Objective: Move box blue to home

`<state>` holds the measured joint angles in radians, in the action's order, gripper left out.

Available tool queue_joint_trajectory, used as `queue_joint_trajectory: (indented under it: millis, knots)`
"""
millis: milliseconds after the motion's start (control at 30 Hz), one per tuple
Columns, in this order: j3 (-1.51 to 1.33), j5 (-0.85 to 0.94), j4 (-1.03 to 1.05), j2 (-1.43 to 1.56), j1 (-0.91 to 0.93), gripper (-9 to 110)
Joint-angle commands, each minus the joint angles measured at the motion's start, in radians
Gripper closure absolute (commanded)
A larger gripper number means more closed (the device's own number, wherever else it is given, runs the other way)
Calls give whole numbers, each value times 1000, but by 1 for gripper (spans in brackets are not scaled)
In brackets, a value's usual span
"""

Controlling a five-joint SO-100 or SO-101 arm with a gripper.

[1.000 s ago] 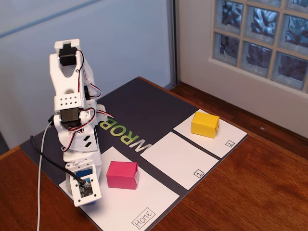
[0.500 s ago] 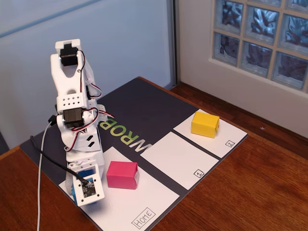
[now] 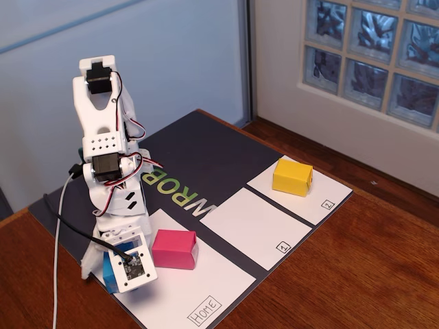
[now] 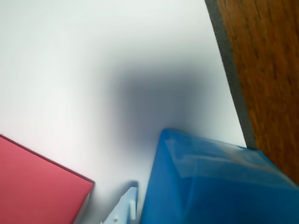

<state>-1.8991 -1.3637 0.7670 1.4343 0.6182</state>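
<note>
The box blue (image 3: 110, 271) in the fixed view sits at the near-left corner of home (image 3: 206, 281), under the gripper (image 3: 120, 277), just beside the pink box (image 3: 174, 249). The jaws are apart, not pressing it. In the wrist view the box blue (image 4: 210, 182) lies close to the sheet's edge; a sloppy release could tip it off onto the wooden table (image 4: 266, 70).
</note>
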Motion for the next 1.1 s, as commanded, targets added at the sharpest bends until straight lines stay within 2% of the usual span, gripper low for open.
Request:
queue_joint_trajectory:
  millis: [0, 500, 1067]
  knots:
    - [48, 21, -9, 64, 8, 48]
    - [72, 29, -15, 120, 15, 47]
    - [74, 12, -5, 301, 18, 51]
